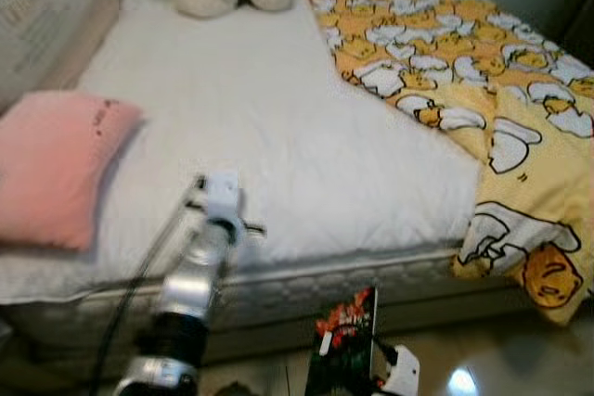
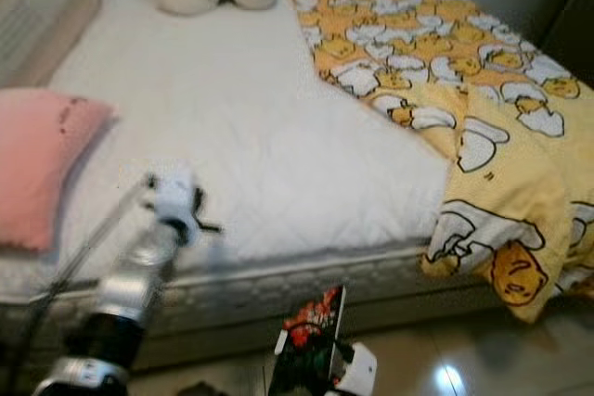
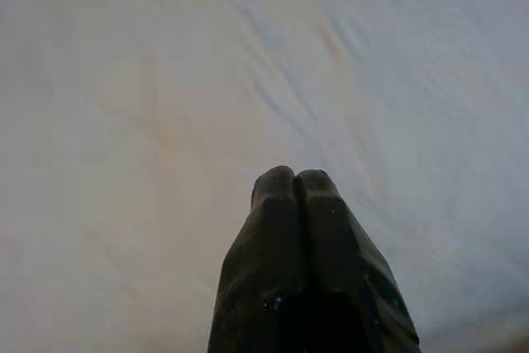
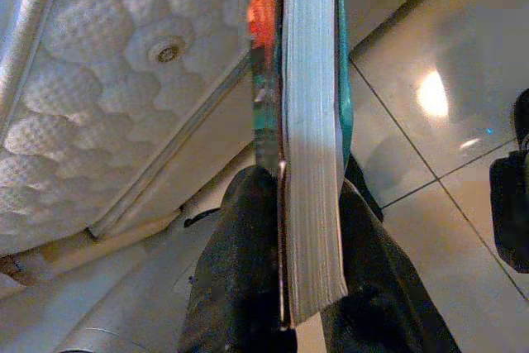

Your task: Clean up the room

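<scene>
The right gripper [image 4: 285,229] pinches a book [image 4: 310,121] near its lower end, low beside the mattress [image 1: 306,289] edge and above the tiled floor [image 4: 430,155]. The book stands upright, its pages sandwiched between the two black fingers. The left gripper [image 3: 295,183] reaches over the white bed sheet [image 1: 269,127] with its fingers pressed together, holding nothing. Because the grip sits at one end, the book could pivot or slide out and drop to the tiles, and a careless swing might knock it against the mattress side
</scene>
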Available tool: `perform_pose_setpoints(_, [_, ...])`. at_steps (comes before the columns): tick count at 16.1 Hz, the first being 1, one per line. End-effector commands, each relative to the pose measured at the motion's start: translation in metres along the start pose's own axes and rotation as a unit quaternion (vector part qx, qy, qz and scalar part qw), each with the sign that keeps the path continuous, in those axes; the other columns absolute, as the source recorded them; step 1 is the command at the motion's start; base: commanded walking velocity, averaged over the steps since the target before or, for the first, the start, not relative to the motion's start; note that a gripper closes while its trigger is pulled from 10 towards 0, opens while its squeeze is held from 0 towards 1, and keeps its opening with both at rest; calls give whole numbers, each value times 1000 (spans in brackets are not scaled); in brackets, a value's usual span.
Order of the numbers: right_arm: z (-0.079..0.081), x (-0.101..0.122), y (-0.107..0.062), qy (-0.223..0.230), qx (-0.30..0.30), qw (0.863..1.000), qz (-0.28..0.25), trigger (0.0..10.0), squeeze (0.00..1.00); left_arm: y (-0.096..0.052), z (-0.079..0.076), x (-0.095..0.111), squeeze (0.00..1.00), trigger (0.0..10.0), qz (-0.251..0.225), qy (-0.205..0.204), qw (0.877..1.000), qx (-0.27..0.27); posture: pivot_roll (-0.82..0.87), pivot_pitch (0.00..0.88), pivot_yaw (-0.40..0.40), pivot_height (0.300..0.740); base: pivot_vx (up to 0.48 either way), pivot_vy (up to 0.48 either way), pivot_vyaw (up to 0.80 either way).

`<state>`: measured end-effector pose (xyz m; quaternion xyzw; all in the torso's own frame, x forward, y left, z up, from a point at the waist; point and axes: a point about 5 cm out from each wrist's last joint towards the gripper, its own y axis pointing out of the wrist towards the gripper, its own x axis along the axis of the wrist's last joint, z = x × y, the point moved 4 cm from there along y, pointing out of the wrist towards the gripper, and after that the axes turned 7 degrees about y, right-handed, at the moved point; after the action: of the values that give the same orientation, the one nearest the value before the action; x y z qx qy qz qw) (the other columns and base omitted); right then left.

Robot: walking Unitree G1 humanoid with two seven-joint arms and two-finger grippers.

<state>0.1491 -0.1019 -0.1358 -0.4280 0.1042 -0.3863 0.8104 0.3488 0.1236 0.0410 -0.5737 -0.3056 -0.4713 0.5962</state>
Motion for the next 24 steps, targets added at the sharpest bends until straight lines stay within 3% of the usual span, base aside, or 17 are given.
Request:
perform_pose_setpoints(1, [135,180,-24,-315,111,896,-292,0,0,8,-10,-8,0,10000,18,21,999,-23,35,0,0,740,0,0,0])
perform_pose_setpoints(2, [120,179,-19,-317,77,906,-270,0,0,13,-24,-28,0,10000,62,30,996,-48,15,0,0,740,0,0,0])
perform_pose_setpoints(3, [113,178,-18,-314,66,910,-261,0,0,14,-30,-38,224,10000,82,16,995,-58,10,0,0,740,0,0,0])
perform_pose_setpoints(4, [101,176,-17,-325,45,912,-244,0,0,9,-40,-62,1000,10000,134,-22,988,-77,-3,0,0,740,0,0,0])
perform_pose_setpoints(6, [76,168,-15,-353,8,912,-208,0,0,-8,-62,-102,1000,10000,218,-93,965,-112,4,0,0,740,0,0,0])
perform_pose_setpoints(7, [70,164,-15,-357,0,913,-197,0,0,-12,-65,-111,1000,10000,237,-96,961,-111,18,0,0,740,0,0,0])
perform_pose_setpoints(8, [57,156,-13,-354,-20,919,-172,0,0,-22,-72,-129,1000,10000,268,-90,953,-107,23,0,0,740,0,0,0])
perform_pose_setpoints(9, [45,147,-11,-363,-42,919,-146,0,0,-29,-83,-141,1000,10000,282,-33,951,-118,42,0,0,740,0,0,0])
perform_pose_setpoints(10, [44,145,-10,-364,-44,919,-141,0,0,-30,-84,-143,1000,10000,283,-18,951,-120,45,0,0,740,0,0,0])
perform_pose_setpoints(11, [46,143,-8,-361,-40,922,-137,0,0,-31,-86,-144,0,10000,280,9,952,-127,51,0,0,740,0,0,0])
perform_pose_setpoints(12, [48,141,-7,-356,-37,924,-136,0,0,-31,-86,-144,0,10000,278,26,951,-133,60,0,-36,740,0,0,0])
perform_pose_setpoints(24, [48,141,-7,-356,-37,924,-136,0,0,-31,-86,-144,0,10000,278,26,951,-133,60,0,-36,740,0,0,0])
